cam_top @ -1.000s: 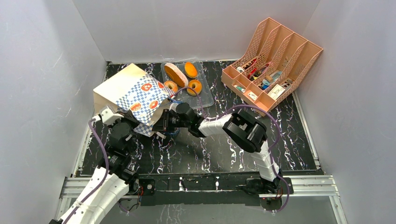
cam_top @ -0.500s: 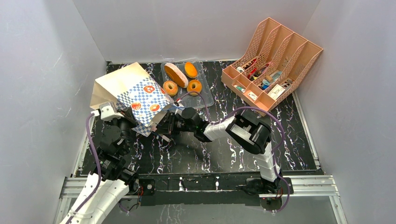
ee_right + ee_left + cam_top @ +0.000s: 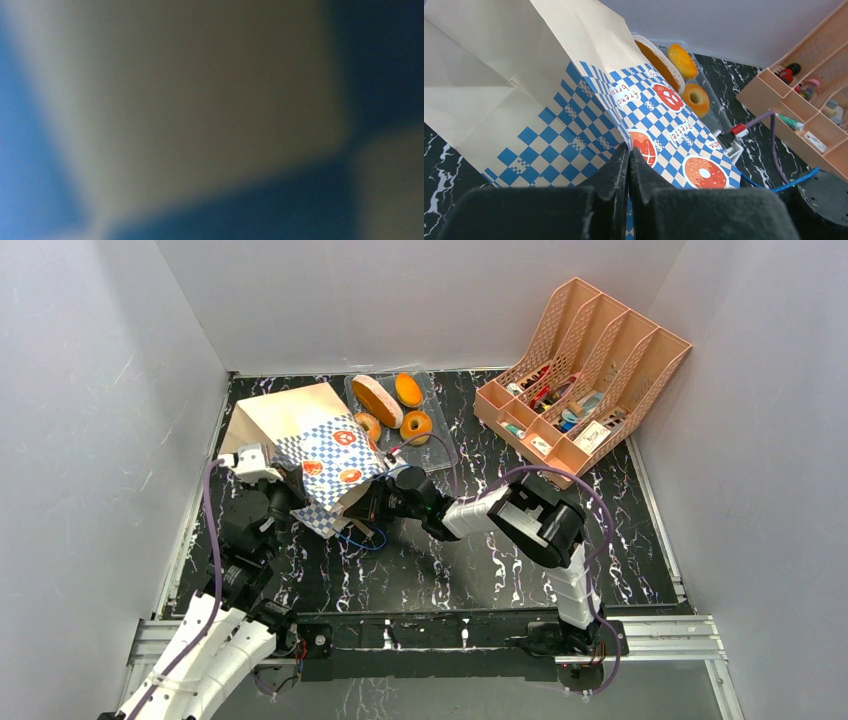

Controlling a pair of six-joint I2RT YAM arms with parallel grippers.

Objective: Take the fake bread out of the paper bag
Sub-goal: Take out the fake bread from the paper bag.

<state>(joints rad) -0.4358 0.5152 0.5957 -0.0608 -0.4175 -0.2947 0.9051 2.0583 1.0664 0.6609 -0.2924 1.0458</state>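
The paper bag (image 3: 296, 427) lies tilted on its side, tan with a blue-and-white checkered band (image 3: 574, 140) and orange prints. My left gripper (image 3: 629, 149) is shut on the bag's checkered edge near its mouth. My right gripper (image 3: 378, 500) reaches into the mouth from the right. Its fingers are hidden inside, and the right wrist view is only a blur of tan and blue paper. Fake bread lies in a clear tray (image 3: 441, 453): an oval loaf (image 3: 377, 398), a bun (image 3: 408, 389) and two ring donuts (image 3: 416, 426). Any bread inside the bag is hidden.
A pink lattice organizer (image 3: 585, 380) with small items stands at the back right. My right gripper's blue cable trails on the black marbled table below the mouth. White walls close in on three sides.
The left gripper has carried the bag up and to the right, toward the tray. The right wrist has shifted slightly right with it, still at the bag's mouth.
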